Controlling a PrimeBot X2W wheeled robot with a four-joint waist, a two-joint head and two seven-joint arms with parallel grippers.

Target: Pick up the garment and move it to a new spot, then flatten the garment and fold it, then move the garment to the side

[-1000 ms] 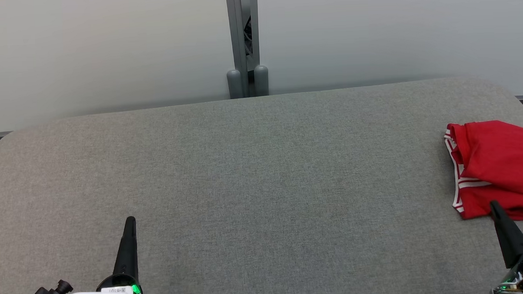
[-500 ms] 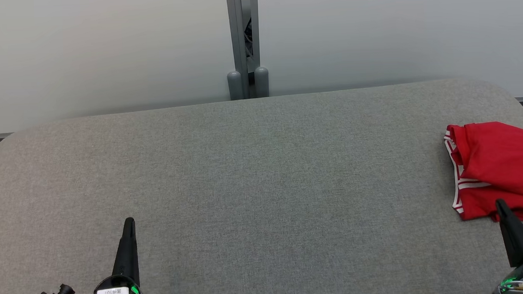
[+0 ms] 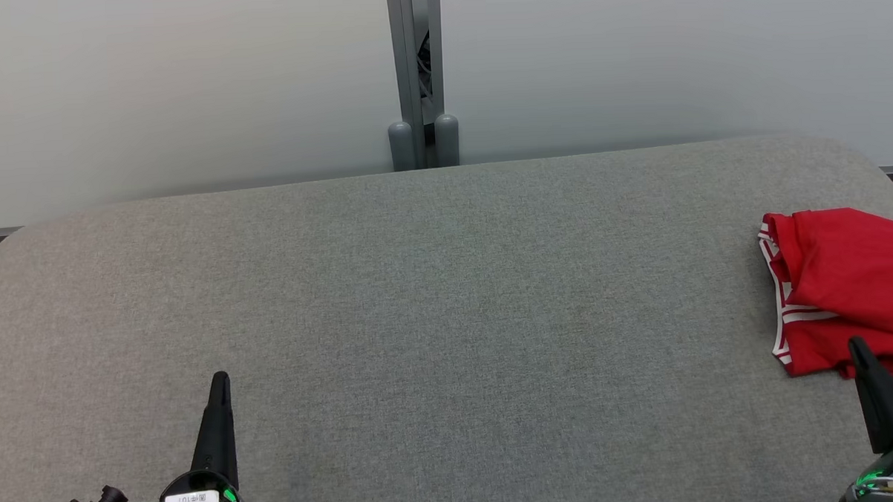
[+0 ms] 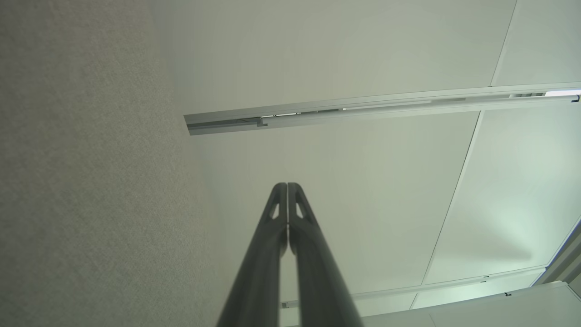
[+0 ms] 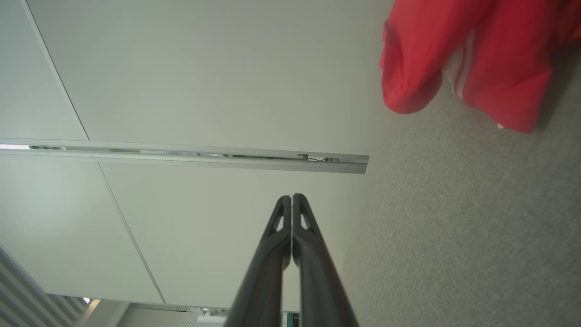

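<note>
At the right edge of the grey fabric surface (image 3: 433, 303) we see the garment (image 3: 849, 281). It is bright red with white stripes along one hem and lies bunched in loose folds. The picture's border cuts off its right part, so we cannot tell its full shape. The right gripper (image 3: 857, 343) overlaps its near edge in the head view. Its fingers are pressed together, and the cloth lies off to one side of them. The left gripper (image 3: 219, 379), well apart, is likewise closed and empty.
</note>
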